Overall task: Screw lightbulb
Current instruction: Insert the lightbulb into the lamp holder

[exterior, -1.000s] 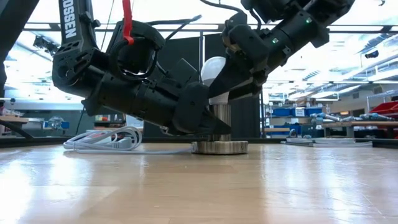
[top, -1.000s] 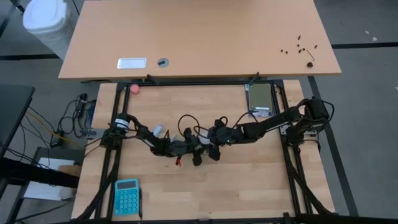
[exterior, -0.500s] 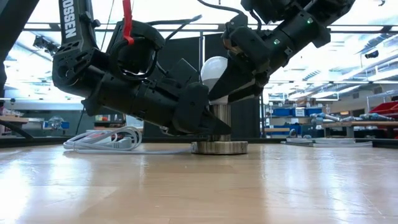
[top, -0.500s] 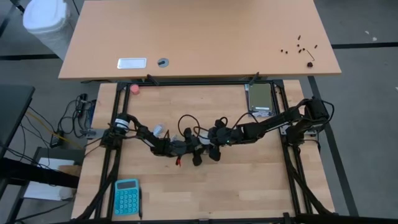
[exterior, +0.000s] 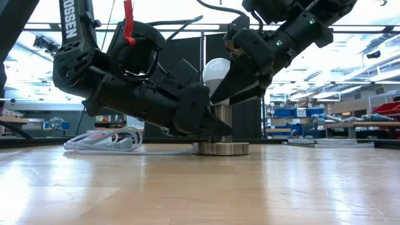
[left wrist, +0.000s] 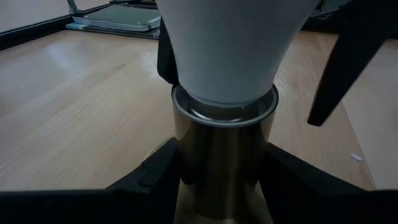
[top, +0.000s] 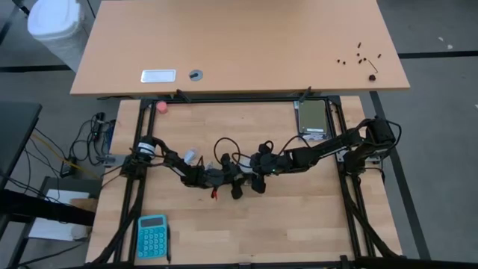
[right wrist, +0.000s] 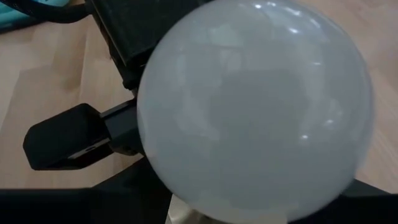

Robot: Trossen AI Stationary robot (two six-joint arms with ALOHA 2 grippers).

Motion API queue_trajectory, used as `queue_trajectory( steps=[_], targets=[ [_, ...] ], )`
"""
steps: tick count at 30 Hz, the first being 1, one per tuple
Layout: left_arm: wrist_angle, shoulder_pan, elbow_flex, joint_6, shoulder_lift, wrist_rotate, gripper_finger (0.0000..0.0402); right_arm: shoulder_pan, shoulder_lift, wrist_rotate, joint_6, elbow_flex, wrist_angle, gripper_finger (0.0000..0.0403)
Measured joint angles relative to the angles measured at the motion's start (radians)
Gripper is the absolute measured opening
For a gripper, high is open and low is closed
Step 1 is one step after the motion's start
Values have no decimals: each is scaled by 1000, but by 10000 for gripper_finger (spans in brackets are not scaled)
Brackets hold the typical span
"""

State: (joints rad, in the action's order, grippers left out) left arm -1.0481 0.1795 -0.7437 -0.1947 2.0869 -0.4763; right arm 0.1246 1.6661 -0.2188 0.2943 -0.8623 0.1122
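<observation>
right gripper [exterior: 232, 78] clasps lightbulb [exterior: 217, 70]; left gripper [left wrist: 221, 165] clamps socket [left wrist: 221, 149]

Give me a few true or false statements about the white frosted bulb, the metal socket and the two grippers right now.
1. The white frosted lightbulb stands upright in the round metal socket. True.
2. The left gripper clamps the socket's barrel. True.
3. The right gripper is parked away from the bulb. False: it is at the bulb's globe.
4. The teal calculator sits beside the socket. False: it lies near the table's front left corner.
5. A white cord lies coiled on the table. True.
</observation>
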Motion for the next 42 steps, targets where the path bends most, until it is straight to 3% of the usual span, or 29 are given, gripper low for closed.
queue_trajectory(
  steps=[13, 22, 42],
  targets=[
    [1, 0, 0, 0, 0, 2, 189, 0, 0, 0, 8, 3, -9, 247],
    [3, 5, 0, 0, 0, 1, 189, 0, -9, 13, -52, 135, 243, 247],
    [-2, 6, 0, -3, 0, 24, 189, -13, -73, 45, -20, 452, 544, 263]
  ],
)
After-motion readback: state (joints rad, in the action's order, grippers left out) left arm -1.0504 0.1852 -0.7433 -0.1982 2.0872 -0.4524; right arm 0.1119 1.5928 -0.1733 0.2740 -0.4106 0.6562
